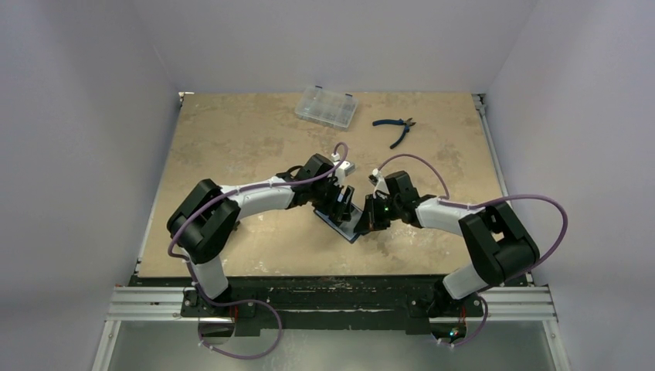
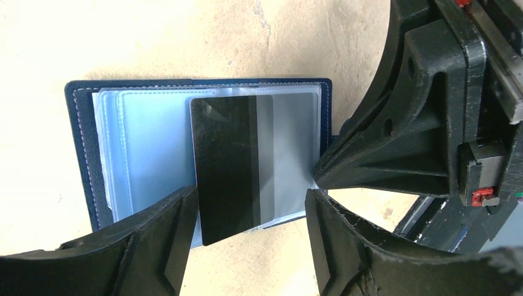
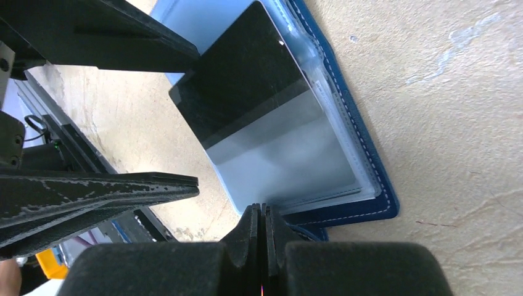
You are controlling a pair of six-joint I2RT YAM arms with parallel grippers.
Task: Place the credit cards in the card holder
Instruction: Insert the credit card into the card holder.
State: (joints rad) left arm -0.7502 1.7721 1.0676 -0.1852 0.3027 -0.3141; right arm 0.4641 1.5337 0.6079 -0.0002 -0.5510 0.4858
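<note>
A tan worktop (image 1: 255,147) carried a clear compartment case (image 1: 326,106) at upper centre of the overhead view and blue-handled pliers (image 1: 395,127) to its right, both well apart from the arms. At the frame's centre the navy card holder (image 2: 77,154) lay open and flat, clear sleeves up. A dark striped credit card (image 2: 225,166) lay on the sleeves, its lower end past the holder's edge. The left hand (image 2: 250,206) stood open, fingers either side of that end, gripping nothing. The right hand (image 3: 262,219) was closed, tips touching the holder's edge.
</note>
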